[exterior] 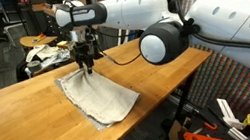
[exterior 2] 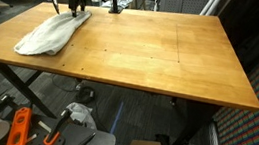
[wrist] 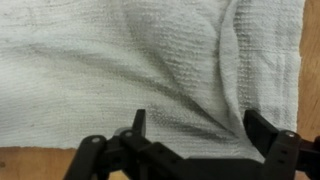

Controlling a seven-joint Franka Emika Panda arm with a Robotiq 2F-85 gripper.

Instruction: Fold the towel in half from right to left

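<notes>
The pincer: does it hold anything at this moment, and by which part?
Nothing is held. The pincer is open over the towel, near its edge; its jaws stand apart with no cloth pinched between them.

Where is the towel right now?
In both exterior views the towel lies on the wooden table, one end directly beneath the open gripper.

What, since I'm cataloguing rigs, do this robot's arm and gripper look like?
The arm is built of glossy white rounded shells, with a round black cap at one joint. The gripper is black, and the wrist view shows its two dark, angular fingers.
</notes>
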